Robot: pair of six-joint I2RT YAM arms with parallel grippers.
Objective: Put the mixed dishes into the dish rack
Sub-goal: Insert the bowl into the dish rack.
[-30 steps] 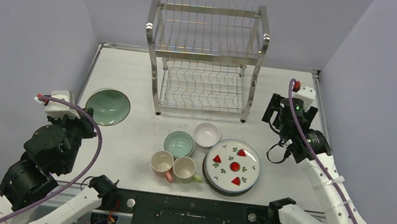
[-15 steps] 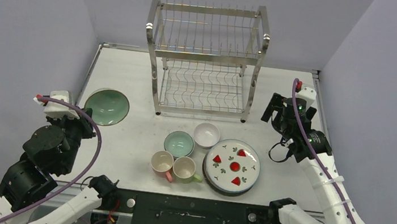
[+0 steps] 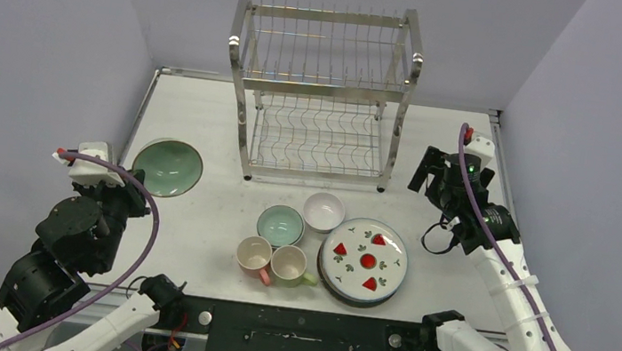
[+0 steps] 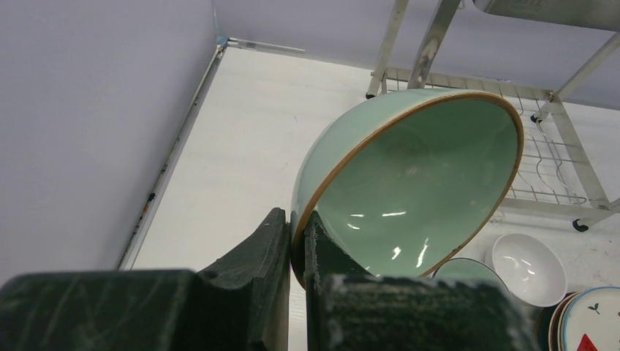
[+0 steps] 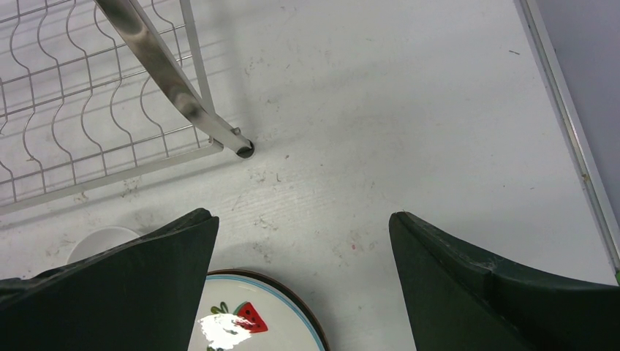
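My left gripper (image 4: 296,219) is shut on the rim of a large mint-green bowl (image 4: 417,183) with a brown edge, held tilted above the table's left side (image 3: 168,167). My right gripper (image 5: 303,216) hangs open and empty over bare table right of the dish rack (image 3: 322,96), which stands empty at the back. Near the front sit a strawberry plate (image 3: 363,259) stacked on a brown-rimmed plate, a small mint bowl (image 3: 281,225), a white bowl (image 3: 324,211), a pink mug (image 3: 254,257) and a green mug (image 3: 289,265).
The rack's front right foot (image 5: 243,150) stands just left of my right gripper. Metal rims run along the table's left edge (image 3: 141,114) and right edge (image 5: 566,131), with grey walls close behind on three sides.
The right gripper has barely moved, still open. The left arm and its bowl have barely moved.
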